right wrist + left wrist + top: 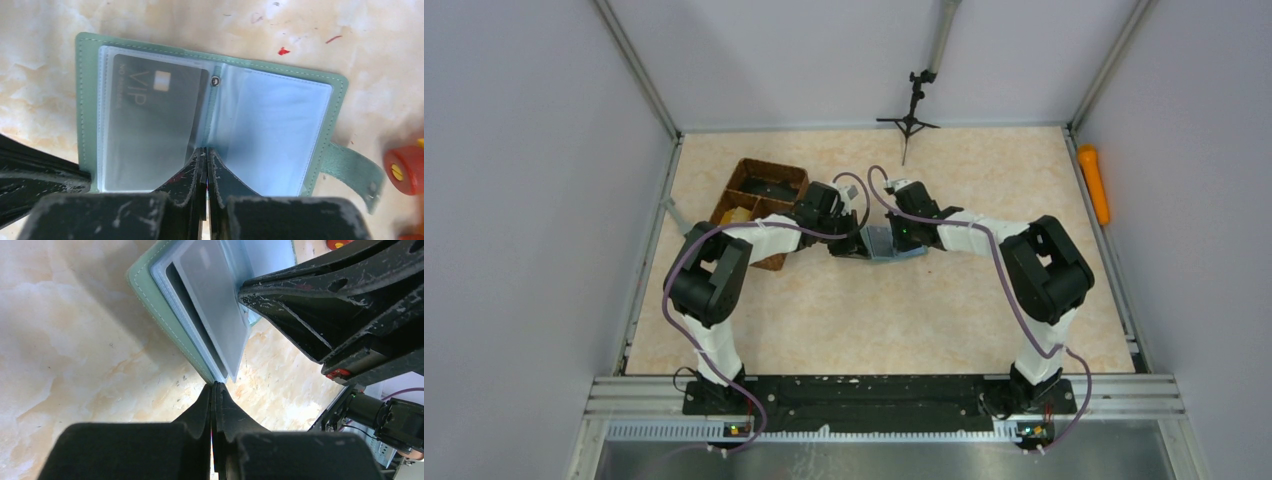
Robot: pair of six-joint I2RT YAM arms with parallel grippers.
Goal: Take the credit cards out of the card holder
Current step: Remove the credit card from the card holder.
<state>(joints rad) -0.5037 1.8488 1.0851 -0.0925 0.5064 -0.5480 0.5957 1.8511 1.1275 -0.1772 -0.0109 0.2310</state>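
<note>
As card holder [270, 125] gapes, right end effector [205, 151] (closed) meets spine

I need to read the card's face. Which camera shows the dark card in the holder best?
Right wrist: the dark card lies face-up behind a clear sleeve, its VIP lettering readable. Left wrist shows it obliquely, washed grey, lettering unreadable. In the top view it is too small to make out.

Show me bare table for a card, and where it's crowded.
Bare: the beige marbled tabletop between the grey-green card holder and the arm bases; also far right, toward the orange cylinder. Crowded: centre, left pincer and right pincer at the holder, brown wicker tray beside.
</note>
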